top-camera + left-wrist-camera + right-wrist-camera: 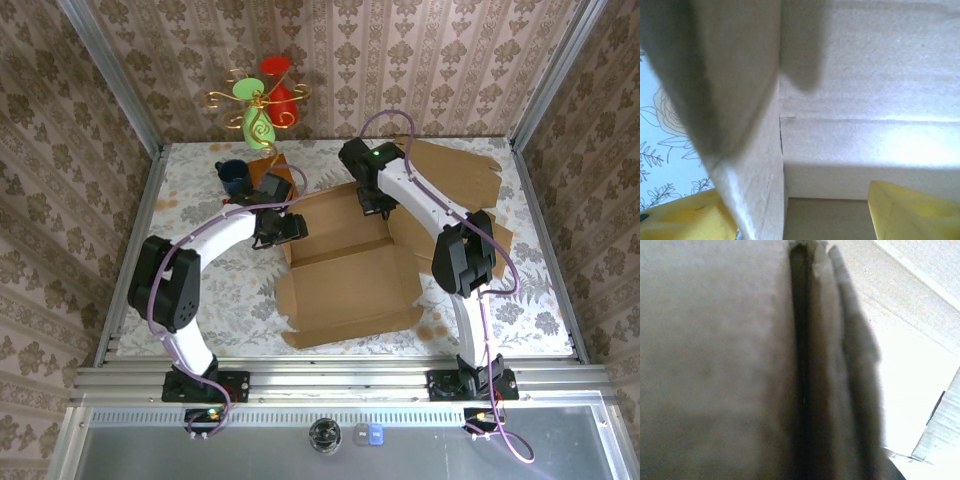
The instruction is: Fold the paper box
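Note:
The brown paper box (345, 275) lies half folded in the middle of the table, its front flaps spread flat toward me. My left gripper (293, 228) is at the box's left wall. In the left wrist view its yellow fingers (905, 210) stand wide apart, and the upright cardboard wall (755, 190) rises between them, close to the left one; the gripper (800, 220) is open. My right gripper (373, 208) sits at the right wall. In the right wrist view a doubled cardboard edge (715, 365) runs down into the jaws and hides the fingers.
A flat cardboard sheet (460, 170) lies behind the right arm. A dark blue mug (234, 177), an orange block (272, 172) and a red-and-green wire ornament (262, 100) stand at the back left. Papered walls enclose the floral table (200, 290).

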Controlling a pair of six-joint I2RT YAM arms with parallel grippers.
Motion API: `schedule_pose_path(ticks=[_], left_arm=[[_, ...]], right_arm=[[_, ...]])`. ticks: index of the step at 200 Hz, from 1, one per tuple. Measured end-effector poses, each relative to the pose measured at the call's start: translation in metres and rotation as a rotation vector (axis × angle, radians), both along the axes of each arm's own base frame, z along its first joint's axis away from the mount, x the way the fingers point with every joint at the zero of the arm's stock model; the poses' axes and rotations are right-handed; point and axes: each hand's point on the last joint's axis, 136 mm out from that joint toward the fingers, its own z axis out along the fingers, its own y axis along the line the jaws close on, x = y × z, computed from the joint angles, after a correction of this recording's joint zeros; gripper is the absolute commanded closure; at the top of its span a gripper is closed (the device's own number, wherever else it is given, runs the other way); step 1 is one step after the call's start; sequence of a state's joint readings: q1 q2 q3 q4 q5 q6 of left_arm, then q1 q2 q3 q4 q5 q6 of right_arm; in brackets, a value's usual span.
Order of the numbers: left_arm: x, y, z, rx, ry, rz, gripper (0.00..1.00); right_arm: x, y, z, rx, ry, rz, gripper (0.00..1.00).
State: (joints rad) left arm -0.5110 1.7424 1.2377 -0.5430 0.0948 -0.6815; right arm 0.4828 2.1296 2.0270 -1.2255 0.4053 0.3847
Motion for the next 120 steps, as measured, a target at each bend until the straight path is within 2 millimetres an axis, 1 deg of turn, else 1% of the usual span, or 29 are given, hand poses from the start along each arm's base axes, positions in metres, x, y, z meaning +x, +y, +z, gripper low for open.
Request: schedule_pose_path(ticks=[19,32,46,68,95,109,120], left_arm=[[-0.002,-0.002,0.004,-0.019,0.005,-0.001,0.26],[-0.003,-0.003,0.010,-0.037,0.001,0.006,0.25],[-0.005,-0.004,0.021,-0.062,-0.008,0.017,0.25],[-0.012,-0.003,0.042,-0.104,-0.016,0.057,0.29],[-0.031,0.000,0.067,-0.161,-0.019,0.122,0.32],[-0.046,0.004,0.074,-0.192,-0.006,0.161,0.32],[-0.059,0.007,0.074,-0.212,0.015,0.187,0.32]], right_arm=[[-0.001,-0.005,-0.003,0.013,0.016,-0.024,1.00],[0.000,-0.011,-0.005,0.023,0.024,-0.044,1.00],[0.000,-0.019,-0.009,0.038,0.039,-0.074,1.00],[0.001,-0.037,-0.016,0.064,0.063,-0.136,1.00],[-0.004,-0.063,-0.032,0.106,0.118,-0.233,1.00],[-0.009,-0.078,-0.044,0.137,0.154,-0.298,1.00],[-0.014,-0.089,-0.054,0.170,0.181,-0.353,1.00]])
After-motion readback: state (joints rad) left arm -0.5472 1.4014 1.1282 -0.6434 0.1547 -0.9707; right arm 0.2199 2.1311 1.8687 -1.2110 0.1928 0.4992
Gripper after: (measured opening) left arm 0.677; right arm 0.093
